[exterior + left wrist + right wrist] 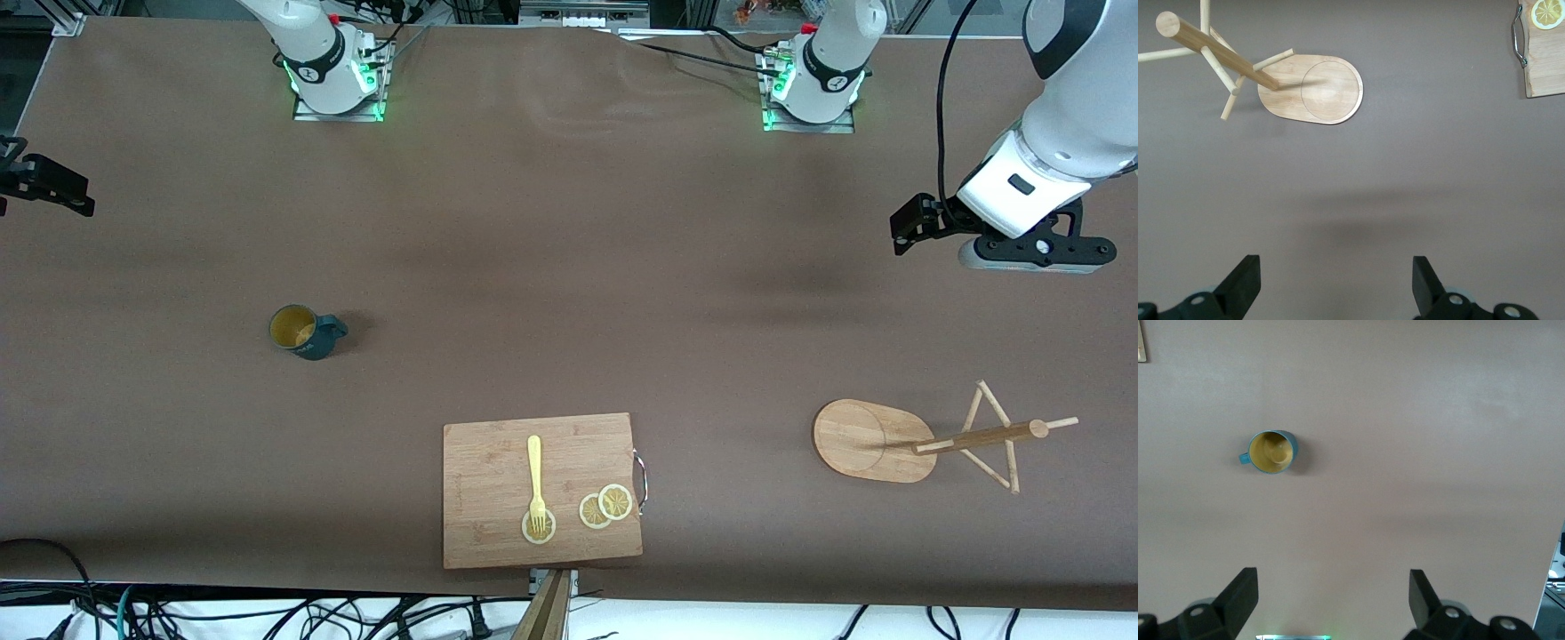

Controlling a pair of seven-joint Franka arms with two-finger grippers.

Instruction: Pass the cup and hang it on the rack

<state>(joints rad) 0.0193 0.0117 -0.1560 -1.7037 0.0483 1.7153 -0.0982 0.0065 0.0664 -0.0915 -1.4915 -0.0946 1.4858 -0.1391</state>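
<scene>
The dark teal cup [305, 332] stands upright on the table toward the right arm's end, its tan inside showing; it also shows in the right wrist view [1272, 451]. The bamboo rack [876, 440] stands toward the left arm's end, with its pole and pegs [982, 436] over its oval base; the left wrist view shows it too [1313, 89]. My left gripper [916, 222] hangs over bare table, farther from the front camera than the rack, open and empty [1336, 267]. My right gripper [49, 187] waits at the table's edge, open and empty [1333, 583].
A rectangular wooden cutting board [484, 498] lies near the front edge at mid-table, with a yellow fork [535, 484] and lemon slices [606, 507] on it. Its handle end shows in the left wrist view [1546, 63]. Both arm bases stand along the edge farthest from the front camera.
</scene>
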